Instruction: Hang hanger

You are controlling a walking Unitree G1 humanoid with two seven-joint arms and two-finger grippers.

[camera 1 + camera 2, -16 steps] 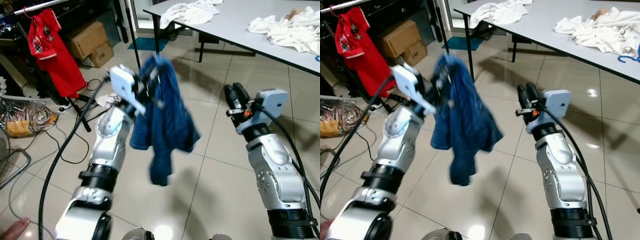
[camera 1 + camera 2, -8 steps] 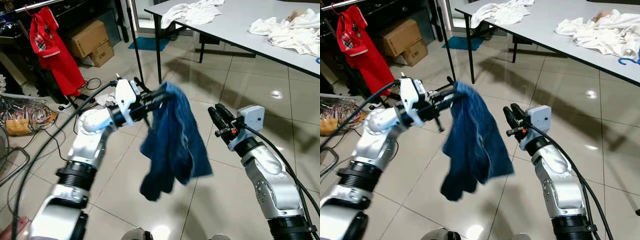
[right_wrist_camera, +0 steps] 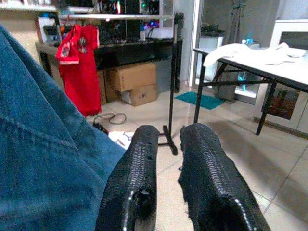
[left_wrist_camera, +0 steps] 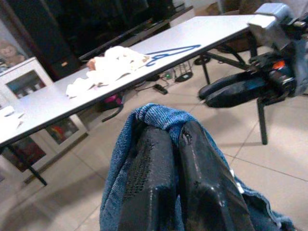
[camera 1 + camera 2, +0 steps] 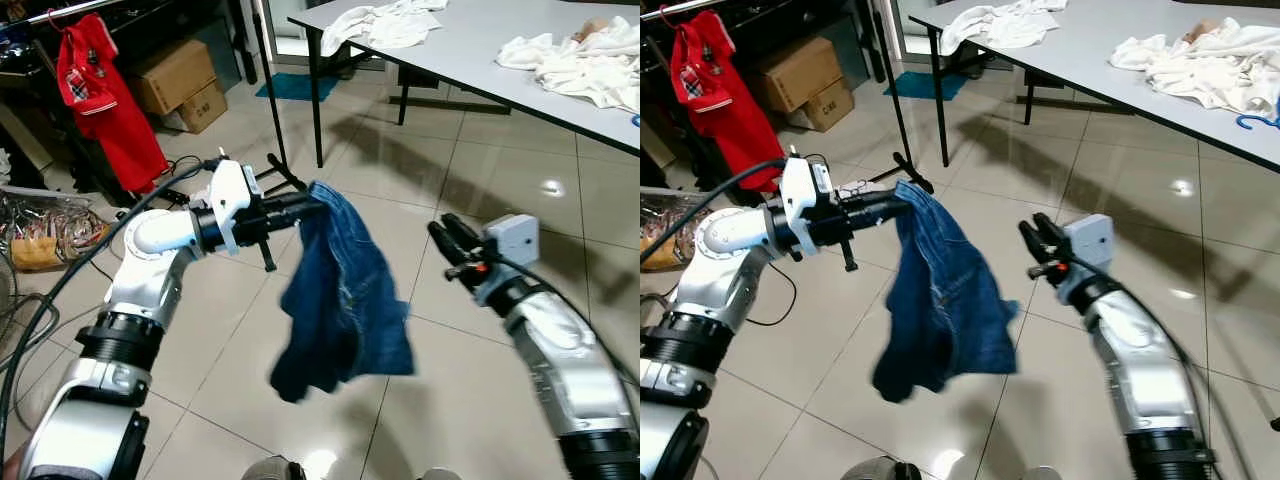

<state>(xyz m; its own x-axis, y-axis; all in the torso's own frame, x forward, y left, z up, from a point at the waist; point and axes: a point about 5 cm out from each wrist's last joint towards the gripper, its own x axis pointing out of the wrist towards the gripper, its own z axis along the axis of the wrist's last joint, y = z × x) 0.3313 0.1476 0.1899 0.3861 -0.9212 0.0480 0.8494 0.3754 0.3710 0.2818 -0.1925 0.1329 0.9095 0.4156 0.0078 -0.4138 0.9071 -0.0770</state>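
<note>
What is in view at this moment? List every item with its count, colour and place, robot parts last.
Denim garment: one, blue, hanging from the left tool above the floor.
Shirt: one, red, hanging on the rack at far left.
Cardboard boxes: two, brown, on the floor beside the rack.
Table: one, grey, upper right.
Cloth piles: two, white, on the table.
Mat: one, teal, on the floor behind the table leg.
Left tool: black, shut on the denim garment.
Right tool: black, empty, fingers slightly apart, beside the garment.

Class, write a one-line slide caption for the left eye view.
Left hand holds a blue denim garment aloft over the tiled floor, right hand raised beside it.
</note>
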